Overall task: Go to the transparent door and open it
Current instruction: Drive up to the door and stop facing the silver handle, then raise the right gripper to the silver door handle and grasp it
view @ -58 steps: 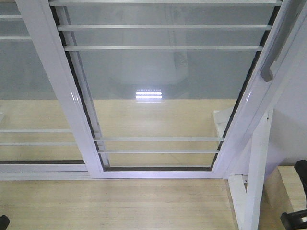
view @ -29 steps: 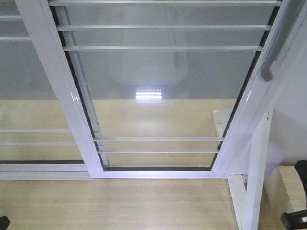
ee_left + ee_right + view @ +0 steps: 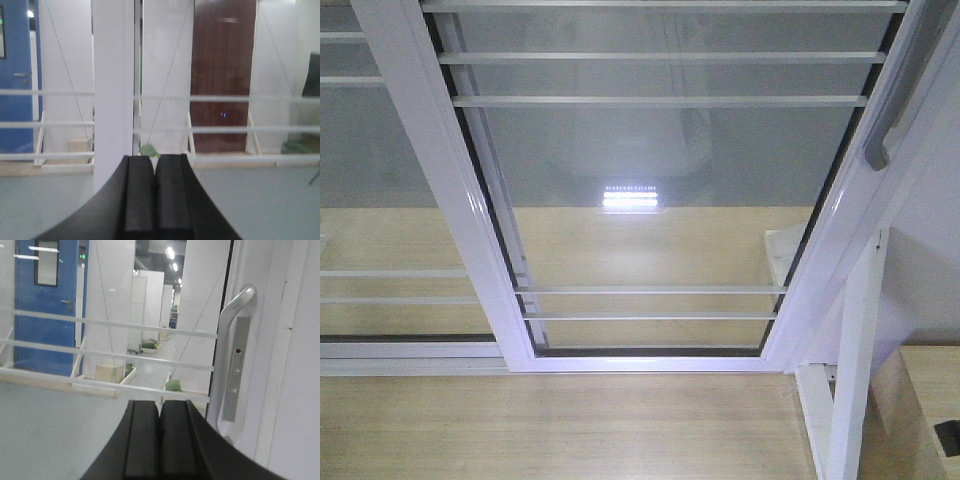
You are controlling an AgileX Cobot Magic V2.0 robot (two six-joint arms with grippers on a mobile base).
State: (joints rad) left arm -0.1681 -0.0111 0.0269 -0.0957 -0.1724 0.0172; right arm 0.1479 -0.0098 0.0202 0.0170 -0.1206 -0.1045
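The transparent door fills the front view: clear glass in a white frame with paired white bars. Its curved grey handle is on the right stile at the top right. In the right wrist view my right gripper is shut and empty. The handle stands just to its upper right, not touched. In the left wrist view my left gripper is shut and empty. It faces a white stile and barred glass. Only a small black part of my right arm shows in the front view.
A similar barred glass panel without a handle stands at the left. A bare white post with a brace stands at the lower right, beside a wooden box. The floor is pale wood. A blue door shows through the glass.
The black arm parts at the lower right and lower left corners of the front view have moved almost wholly out of view. The door has not moved.
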